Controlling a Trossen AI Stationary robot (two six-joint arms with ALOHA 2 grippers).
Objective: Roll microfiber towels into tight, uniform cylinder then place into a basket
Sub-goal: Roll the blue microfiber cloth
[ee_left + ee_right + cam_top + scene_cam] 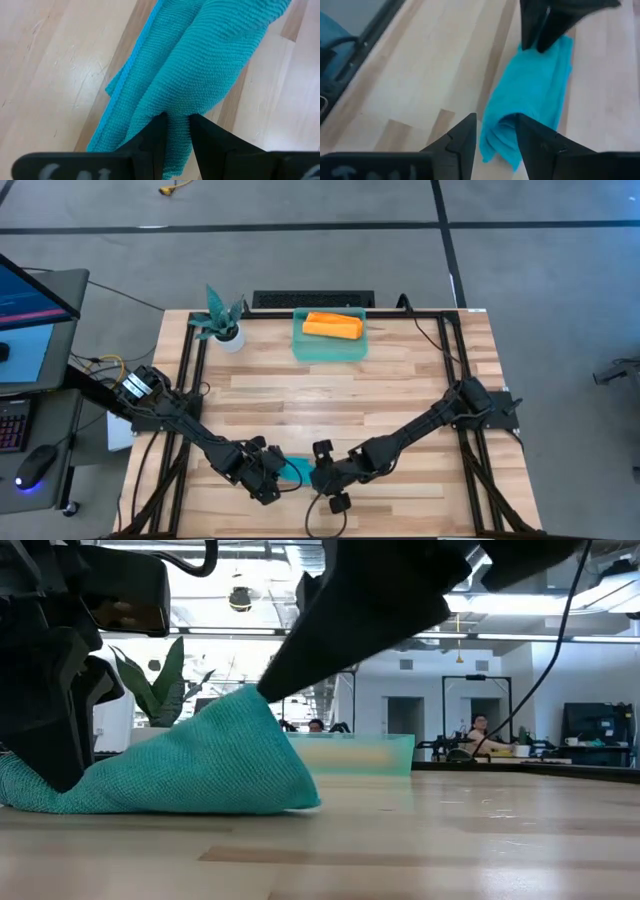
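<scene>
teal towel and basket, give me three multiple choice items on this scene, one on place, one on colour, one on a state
1. Where does the teal towel lie?
A. in the basket
B. on the near edge of the table, between the two pincers
C. beside the potted plant

2. What colour is the rolled towel in the basket?
A. orange
B. white
C. black

3. What is the left pincer doing?
A. hanging open over bare wood
B. holding the plant
C. shut on the teal towel

Answers:
1. B, the high view shows it between the left pincer and the right pincer at the near edge.
2. A, an orange roll lies inside the translucent bin at the far side.
3. C, the left wrist view shows teal cloth pinched between its fingers.
</scene>
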